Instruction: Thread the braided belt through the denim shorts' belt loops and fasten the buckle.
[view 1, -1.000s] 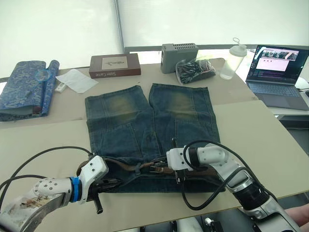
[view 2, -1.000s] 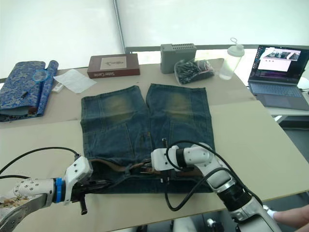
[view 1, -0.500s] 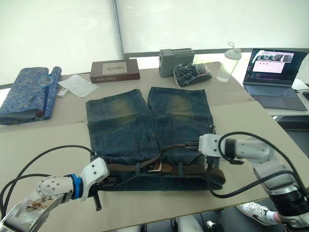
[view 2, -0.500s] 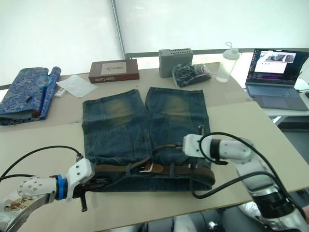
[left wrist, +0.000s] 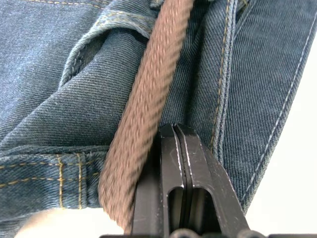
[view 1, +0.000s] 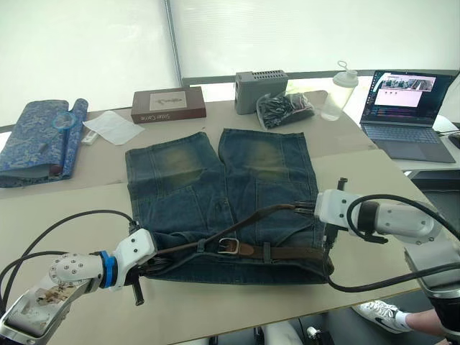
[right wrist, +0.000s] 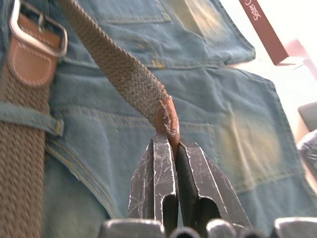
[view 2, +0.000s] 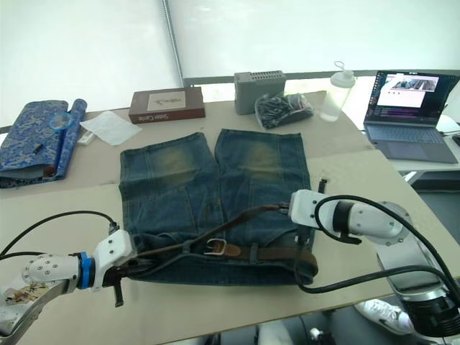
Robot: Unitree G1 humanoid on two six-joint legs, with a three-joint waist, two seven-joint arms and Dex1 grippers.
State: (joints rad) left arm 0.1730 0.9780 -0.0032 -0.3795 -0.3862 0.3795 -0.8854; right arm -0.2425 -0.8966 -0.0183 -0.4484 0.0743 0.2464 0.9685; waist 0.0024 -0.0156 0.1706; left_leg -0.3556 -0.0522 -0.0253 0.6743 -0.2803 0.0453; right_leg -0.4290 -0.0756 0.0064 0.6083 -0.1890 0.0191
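Note:
The denim shorts (view 1: 223,194) lie flat on the table, waistband toward me. The braided belt (view 1: 284,252) runs along the waistband under the belt loops (view 1: 266,251), and the silver buckle (view 1: 228,246) sits near the middle. My right gripper (view 1: 307,208) is shut on the belt's leather tip (right wrist: 166,116), holding it above the right leg. The strap stretches taut from there down to the waistband's left end. There my left gripper (view 1: 149,265) is shut, its fingertips (left wrist: 174,136) against the denim beside the strap, with no cloth showing between them.
Along the far edge stand a brown box (view 1: 168,105), a grey box (view 1: 260,83), a black bag (view 1: 285,109), a clear bottle (view 1: 336,92) and an open laptop (view 1: 406,108). A blue patterned rolled cloth (view 1: 39,136) and white paper (view 1: 111,126) lie far left.
My right gripper has moved from the buckle out to the right with the belt's free end, drawing the strap taut over the shorts. The left gripper has stayed at the waistband's left end.

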